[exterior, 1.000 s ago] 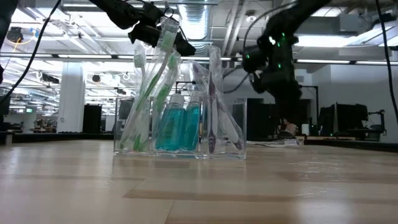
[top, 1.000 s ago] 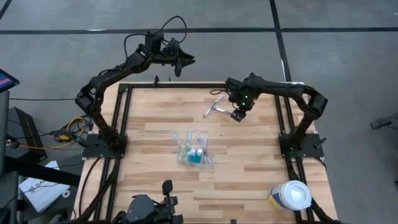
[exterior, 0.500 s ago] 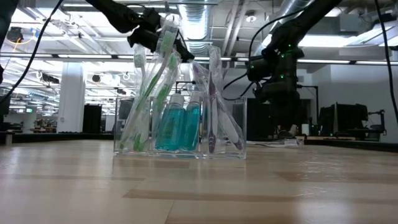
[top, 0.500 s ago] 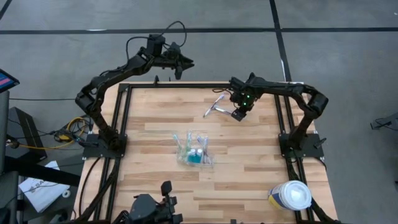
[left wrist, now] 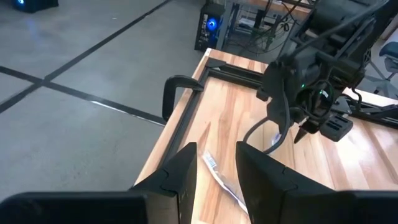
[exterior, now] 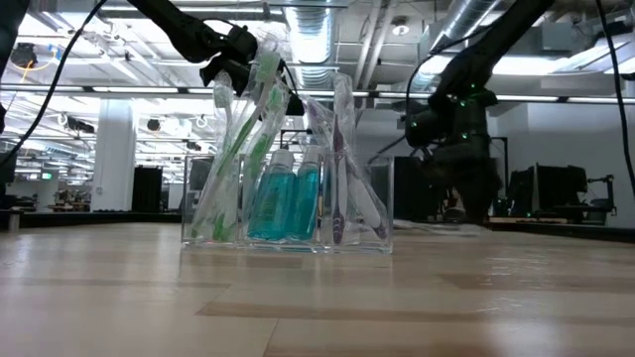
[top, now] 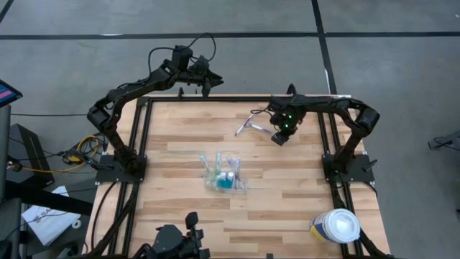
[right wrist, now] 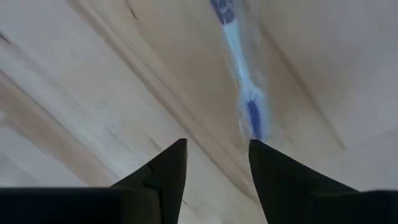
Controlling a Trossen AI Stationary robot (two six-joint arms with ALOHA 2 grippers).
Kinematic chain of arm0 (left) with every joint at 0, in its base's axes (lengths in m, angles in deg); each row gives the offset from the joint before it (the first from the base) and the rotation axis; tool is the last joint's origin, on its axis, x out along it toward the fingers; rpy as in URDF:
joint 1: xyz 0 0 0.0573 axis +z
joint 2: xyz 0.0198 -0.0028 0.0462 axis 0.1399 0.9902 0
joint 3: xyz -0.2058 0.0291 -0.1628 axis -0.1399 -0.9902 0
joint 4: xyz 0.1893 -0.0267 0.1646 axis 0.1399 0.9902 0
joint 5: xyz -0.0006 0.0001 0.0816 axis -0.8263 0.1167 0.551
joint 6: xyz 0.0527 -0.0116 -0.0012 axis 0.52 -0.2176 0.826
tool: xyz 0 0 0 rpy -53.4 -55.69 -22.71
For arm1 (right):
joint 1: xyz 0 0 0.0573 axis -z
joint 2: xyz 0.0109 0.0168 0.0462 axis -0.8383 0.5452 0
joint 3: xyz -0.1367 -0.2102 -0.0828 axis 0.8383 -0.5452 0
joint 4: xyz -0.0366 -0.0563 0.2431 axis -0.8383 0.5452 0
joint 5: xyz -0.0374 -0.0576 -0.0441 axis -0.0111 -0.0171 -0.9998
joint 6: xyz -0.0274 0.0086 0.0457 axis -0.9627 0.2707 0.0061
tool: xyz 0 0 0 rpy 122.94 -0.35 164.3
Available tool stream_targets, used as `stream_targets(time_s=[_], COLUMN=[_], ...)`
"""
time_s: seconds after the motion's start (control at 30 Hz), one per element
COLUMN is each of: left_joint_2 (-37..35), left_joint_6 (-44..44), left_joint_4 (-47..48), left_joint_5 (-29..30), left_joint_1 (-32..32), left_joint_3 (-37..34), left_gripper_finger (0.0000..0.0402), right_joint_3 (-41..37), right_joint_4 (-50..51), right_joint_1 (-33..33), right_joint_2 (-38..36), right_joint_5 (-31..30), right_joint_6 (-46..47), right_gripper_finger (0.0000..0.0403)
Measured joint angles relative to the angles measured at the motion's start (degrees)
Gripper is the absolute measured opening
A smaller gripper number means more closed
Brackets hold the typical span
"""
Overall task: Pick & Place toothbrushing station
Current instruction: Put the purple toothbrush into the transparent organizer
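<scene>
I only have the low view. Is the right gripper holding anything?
Observer: No. The right gripper is open and empty, with a blue toothbrush lying on the table just ahead of it.
Operator: And the left one?
Observer: The left gripper is open and empty too, hovering by the table's far edge.
Operator: Anything else on the table?
Observer: A white-lidded tub at the front corner on the right arm's side.

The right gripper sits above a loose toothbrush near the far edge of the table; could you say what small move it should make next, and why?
Probably lower straight down and close. The right gripper hangs open over the loose toothbrush, which lies flat on the table, empty space showing between its fingers. The toothbrushing station stands apart, mid-table.
</scene>
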Motion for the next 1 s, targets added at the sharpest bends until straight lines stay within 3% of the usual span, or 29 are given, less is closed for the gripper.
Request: stream_targets(time_s=[0.2, 0.37, 0.43, 0.57, 0.67, 1.0], left_joint_2=[0.00, 0.00, 0.00, 0.00, -0.40, -2.03], left_joint_6=[0.12, -0.32, -0.44, -1.66, -2.49, -3.51], left_joint_4=[-0.46, -0.89, -0.93, -1.35, -1.84, -6.19], left_joint_5=[-0.02, -0.04, -0.04, -0.09, -0.10, 0.19], left_joint_1=[0.00, 0.00, 0.01, -0.20, -0.51, -0.88], left_joint_3=[0.00, 0.00, 0.00, 0.00, 0.00, 0.04], left_gripper_finger=[0.0106, 0.0106, 0.0106, 0.0106, 0.0106, 0.0106], right_joint_3=[-2.61, -2.62, -2.62, -2.62, -2.52, 3.65], right_joint_4=[-2.74, -4.46, -4.39, -3.68, -3.24, -1.41], right_joint_1=[0.04, 0.04, 0.04, 0.04, -0.04, -1.16], right_joint_2=[0.00, -0.01, 0.01, -0.02, -1.20, -11.65], right_joint_5=[-0.60, -0.68, -0.37, 0.23, 4.30, 8.89], right_joint_6=[1.30, 2.37, 2.32, 2.59, 3.66, 4.31], right_gripper_finger=[0.0140, 0.0033, 0.0012, 0.0002, 0.0001, 0.0013])
